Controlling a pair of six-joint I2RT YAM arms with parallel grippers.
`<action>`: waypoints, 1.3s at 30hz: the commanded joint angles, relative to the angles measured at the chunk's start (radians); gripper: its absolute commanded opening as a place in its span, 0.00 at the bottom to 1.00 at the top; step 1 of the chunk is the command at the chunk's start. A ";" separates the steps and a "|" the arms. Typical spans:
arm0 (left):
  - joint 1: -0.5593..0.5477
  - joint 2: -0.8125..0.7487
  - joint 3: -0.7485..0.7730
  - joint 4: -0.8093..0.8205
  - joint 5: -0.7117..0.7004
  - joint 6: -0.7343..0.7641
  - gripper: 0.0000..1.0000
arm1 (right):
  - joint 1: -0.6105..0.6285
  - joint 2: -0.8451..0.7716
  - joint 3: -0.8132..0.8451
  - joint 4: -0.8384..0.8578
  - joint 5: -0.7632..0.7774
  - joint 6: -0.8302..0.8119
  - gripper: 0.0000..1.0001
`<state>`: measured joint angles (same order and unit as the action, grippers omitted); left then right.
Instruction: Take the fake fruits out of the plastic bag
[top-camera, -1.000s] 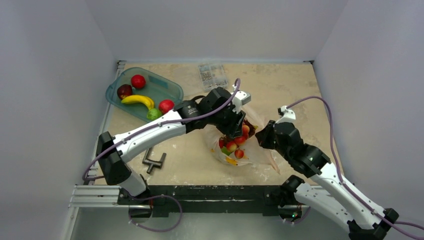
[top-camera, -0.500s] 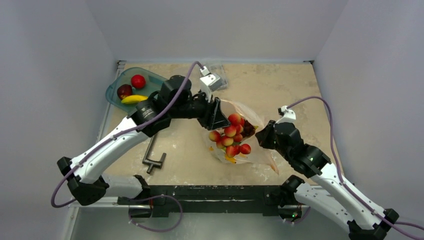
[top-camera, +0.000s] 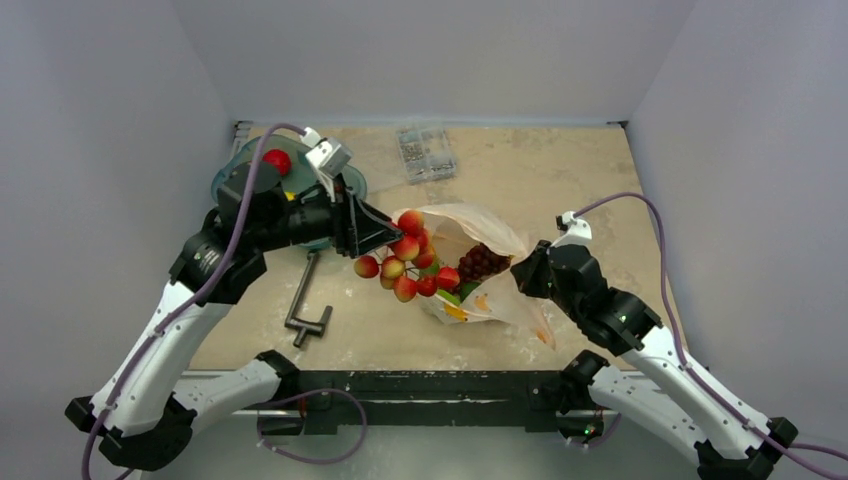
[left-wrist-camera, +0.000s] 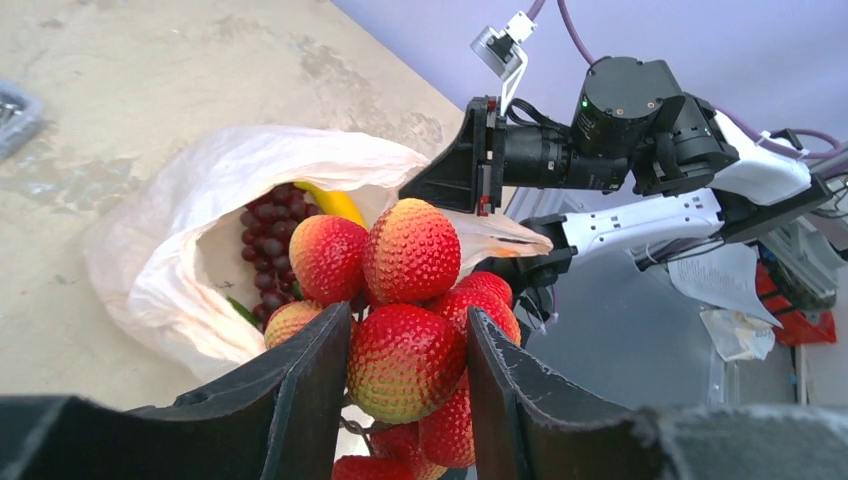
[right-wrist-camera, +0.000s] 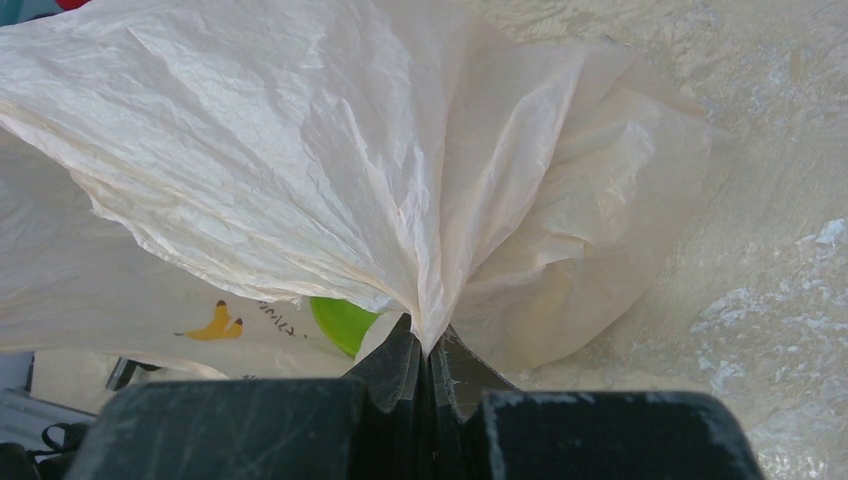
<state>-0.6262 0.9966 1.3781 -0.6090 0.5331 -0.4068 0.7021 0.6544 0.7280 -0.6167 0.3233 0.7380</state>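
Observation:
My left gripper (top-camera: 385, 233) is shut on the red-yellow cherry-like bunch (top-camera: 405, 262) and holds it in the air just left of the plastic bag's mouth. In the left wrist view the bunch (left-wrist-camera: 410, 255) sits between my fingers (left-wrist-camera: 408, 370). The plastic bag (top-camera: 465, 222) lies open at mid-table, with a dark red grape cluster (top-camera: 482, 262) inside. The left wrist view shows the bag (left-wrist-camera: 190, 240), the grapes (left-wrist-camera: 262, 215) and a yellow banana tip (left-wrist-camera: 335, 203). My right gripper (top-camera: 522, 275) is shut on the bag's right edge (right-wrist-camera: 300, 150). A green lime (right-wrist-camera: 340, 320) shows under the plastic.
A teal tray (top-camera: 350, 185) at back left is mostly hidden by my left arm; a red apple (top-camera: 277, 161) lies in it. A grey metal clamp (top-camera: 308, 318) lies front left. A clear box of small parts (top-camera: 425, 152) stands at the back.
My left gripper has pulled the red-yellow bunch up and out of the bag and carried it left. The right gripper has kept its hold on the bag.

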 joint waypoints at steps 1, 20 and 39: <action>0.073 -0.063 0.012 0.007 0.045 -0.029 0.00 | 0.005 0.002 0.000 0.032 0.012 -0.015 0.00; 0.274 -0.141 0.063 0.111 0.036 -0.211 0.00 | 0.004 0.006 0.006 0.022 0.016 -0.002 0.00; 0.318 0.065 0.223 -0.108 -0.704 0.005 0.00 | 0.004 0.021 0.022 0.031 0.003 -0.019 0.00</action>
<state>-0.3267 0.9733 1.5875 -0.7708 -0.0418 -0.4522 0.7021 0.6674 0.7280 -0.6151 0.3229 0.7380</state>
